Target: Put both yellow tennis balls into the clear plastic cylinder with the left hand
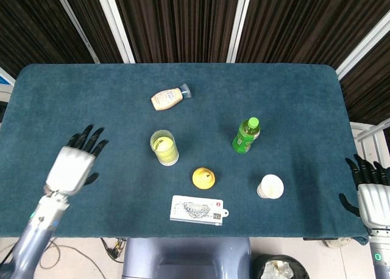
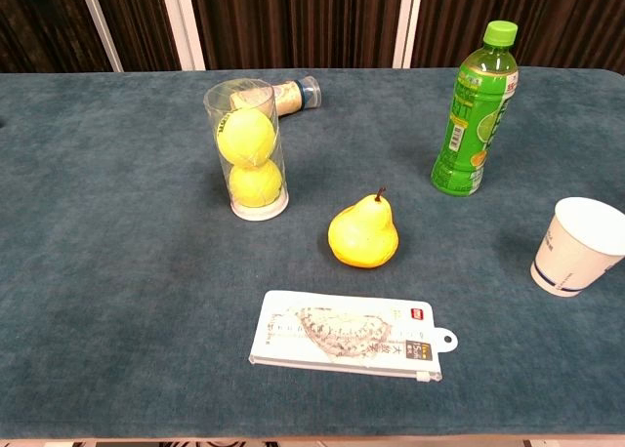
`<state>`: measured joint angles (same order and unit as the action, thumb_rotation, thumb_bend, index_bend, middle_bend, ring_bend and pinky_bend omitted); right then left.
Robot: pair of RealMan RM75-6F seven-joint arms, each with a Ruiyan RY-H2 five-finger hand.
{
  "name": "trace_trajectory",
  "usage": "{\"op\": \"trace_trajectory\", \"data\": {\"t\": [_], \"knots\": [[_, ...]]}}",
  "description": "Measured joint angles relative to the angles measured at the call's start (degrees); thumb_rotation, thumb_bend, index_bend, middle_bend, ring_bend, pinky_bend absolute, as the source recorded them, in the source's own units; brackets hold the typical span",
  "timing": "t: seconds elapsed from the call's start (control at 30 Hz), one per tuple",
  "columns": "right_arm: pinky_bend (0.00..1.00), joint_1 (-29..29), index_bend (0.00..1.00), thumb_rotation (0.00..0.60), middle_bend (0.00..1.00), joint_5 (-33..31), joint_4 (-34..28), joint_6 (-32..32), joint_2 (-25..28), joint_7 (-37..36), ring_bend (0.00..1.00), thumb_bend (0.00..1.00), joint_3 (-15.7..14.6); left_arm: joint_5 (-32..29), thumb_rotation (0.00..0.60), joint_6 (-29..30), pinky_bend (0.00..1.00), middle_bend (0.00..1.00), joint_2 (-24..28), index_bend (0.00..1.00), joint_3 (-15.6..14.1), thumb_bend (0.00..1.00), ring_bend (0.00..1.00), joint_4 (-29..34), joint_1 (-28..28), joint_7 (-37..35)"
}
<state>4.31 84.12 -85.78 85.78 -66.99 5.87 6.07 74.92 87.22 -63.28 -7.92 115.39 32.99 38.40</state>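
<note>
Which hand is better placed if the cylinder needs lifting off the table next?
Left. The left hand is open over the table beside the clear plastic cylinder; the right hand sits at the table's right edge.

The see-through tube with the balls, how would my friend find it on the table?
Look at the blue table, left of the yellow pear. A clear plastic cylinder stands upright there. It alone holds two yellow tennis balls, stacked one on the other.
</note>
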Motion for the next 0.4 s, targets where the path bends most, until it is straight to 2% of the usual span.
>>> {"op": "trace_trajectory", "data": {"t": [0.1,0.2,0.4], "knots": [[0.09,0.41,0.12,0.6,0.07,0.93,0.59,-0.52,-0.05,-0.25,0.12,0.34,-0.59,3.08,0.6,2.39,0.18,0.06,1.43,0.22,-2.6,0.0,0.01,-1.17,-3.97,-3.36],[0.09,0.6,0.12,0.6,0.08,1.35,0.8,-0.75,-0.16,-0.52,0.12,0.34,-0.88,4.82,0.6,4.22,0.17,0.06,2.14,0.21,-3.85,0.0,0.01,-3.14,-7.22,-6.88],[0.09,0.76,0.12,0.6,0.07,1.77,0.73,-0.97,0.06,-0.89,0.12,0.34,-1.19,6.35,0.6,6.15,0.13,0.02,2.35,0.2,-4.53,0.0,0.0,-8.83,-11.32,-11.96]]}}
